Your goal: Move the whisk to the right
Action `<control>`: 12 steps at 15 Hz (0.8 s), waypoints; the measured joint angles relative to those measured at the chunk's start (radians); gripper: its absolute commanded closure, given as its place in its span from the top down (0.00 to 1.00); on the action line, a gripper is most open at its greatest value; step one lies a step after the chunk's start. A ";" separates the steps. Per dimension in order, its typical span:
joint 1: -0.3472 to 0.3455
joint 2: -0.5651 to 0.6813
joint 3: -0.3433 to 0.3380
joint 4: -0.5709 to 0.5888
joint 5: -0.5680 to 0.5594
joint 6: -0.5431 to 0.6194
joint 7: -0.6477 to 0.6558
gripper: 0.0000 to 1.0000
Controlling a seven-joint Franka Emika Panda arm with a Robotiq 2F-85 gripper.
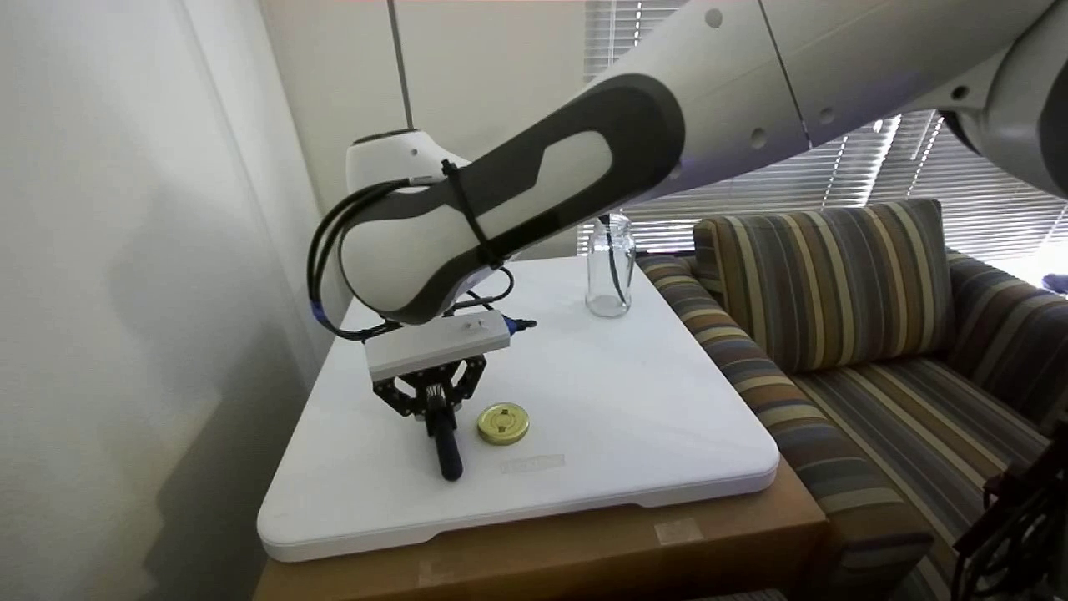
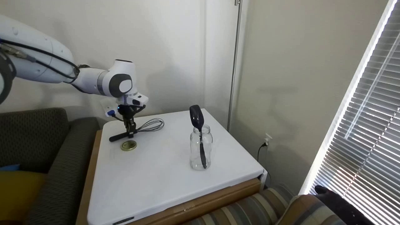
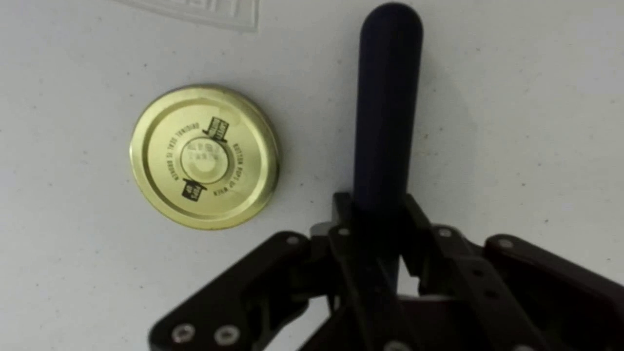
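Note:
The whisk has a black handle and a grey wire balloon head. In an exterior view [image 2: 151, 125] its head points away from the couch side, toward the wall. In another exterior view its handle [image 1: 449, 457] points toward the table's near edge, and the head is hidden behind the gripper. My gripper [image 1: 440, 413] is pointed down with its fingers closed around the handle; this shows in an exterior view [image 2: 130, 133] and the wrist view [image 3: 378, 207]. The handle fills the wrist view's middle [image 3: 388, 107]. I cannot tell whether the whisk touches the table.
A gold jar lid [image 1: 503, 423] lies close beside the handle, also in the wrist view [image 3: 204, 158]. A clear glass jar [image 2: 201, 153] holding a black spoon [image 2: 197, 117] stands farther off on the white table [image 2: 150, 175]. A striped couch [image 1: 818, 284] and a wall flank the table.

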 measured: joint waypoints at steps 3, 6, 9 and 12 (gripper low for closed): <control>0.002 -0.002 0.000 0.004 -0.038 -0.002 -0.063 0.06; 0.003 -0.009 -0.002 0.006 -0.089 -0.001 -0.131 0.06; 0.000 -0.030 -0.003 0.004 -0.123 -0.001 -0.220 0.06; -0.014 -0.058 -0.003 -0.008 -0.145 -0.020 -0.349 0.06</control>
